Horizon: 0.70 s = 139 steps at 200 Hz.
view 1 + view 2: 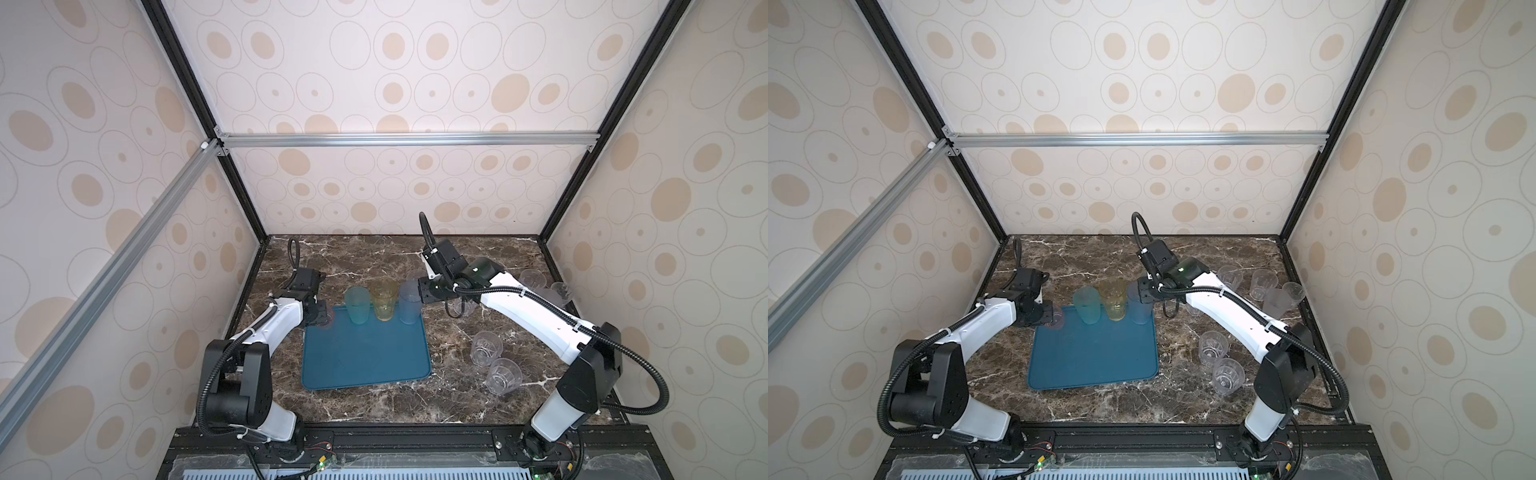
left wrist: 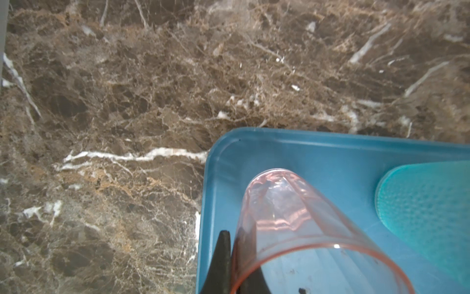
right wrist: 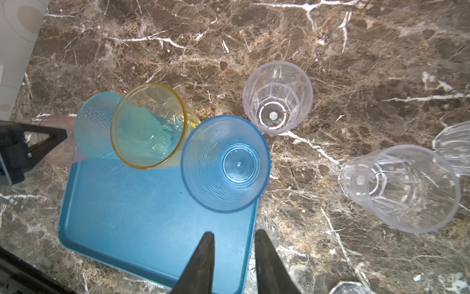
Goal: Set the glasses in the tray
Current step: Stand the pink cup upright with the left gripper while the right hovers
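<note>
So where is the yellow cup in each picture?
In a top view: yellow cup at the tray's far edge, between green cup and blue cup.
In a top view: yellow cup, same spot.
Left wrist: not in it.
Right wrist: yellow cup between the same two.
Shared landmark: the tray.

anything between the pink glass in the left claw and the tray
Nothing visible: the pink see-through tumbler in the left claw is over a bare corner of the flat teal-blue tray; the teal-green tumbler stands aside.
</note>
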Each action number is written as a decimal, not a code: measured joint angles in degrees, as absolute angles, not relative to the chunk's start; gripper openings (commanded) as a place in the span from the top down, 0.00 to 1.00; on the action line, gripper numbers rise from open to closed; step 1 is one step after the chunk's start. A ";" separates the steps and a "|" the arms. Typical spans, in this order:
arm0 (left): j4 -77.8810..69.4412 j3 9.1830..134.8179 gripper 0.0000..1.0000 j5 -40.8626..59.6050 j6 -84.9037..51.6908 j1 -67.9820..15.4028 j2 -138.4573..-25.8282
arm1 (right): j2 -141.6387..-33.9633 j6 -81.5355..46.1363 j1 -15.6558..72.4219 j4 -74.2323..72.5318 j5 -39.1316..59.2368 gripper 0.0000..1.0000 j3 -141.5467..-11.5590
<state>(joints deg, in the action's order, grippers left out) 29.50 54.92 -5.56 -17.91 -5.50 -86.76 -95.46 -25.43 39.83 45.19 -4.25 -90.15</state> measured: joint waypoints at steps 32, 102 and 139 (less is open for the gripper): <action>28.84 55.37 0.84 -4.84 -17.37 -5.50 -87.44 | -95.98 -25.45 39.81 46.17 -2.87 0.69 -90.37; 28.47 55.42 0.71 -4.21 -16.51 -5.50 -87.70 | -100.03 -25.61 39.79 48.38 -0.34 0.66 -92.86; 28.82 55.90 0.65 -4.45 -15.99 -5.50 -87.44 | -102.48 -26.15 39.79 48.23 0.47 0.66 -96.36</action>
<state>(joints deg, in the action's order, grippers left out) 28.82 55.90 -4.45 -15.99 -5.50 -87.44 -102.48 -26.15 39.79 48.23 0.47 -96.36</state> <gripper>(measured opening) 0.333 0.340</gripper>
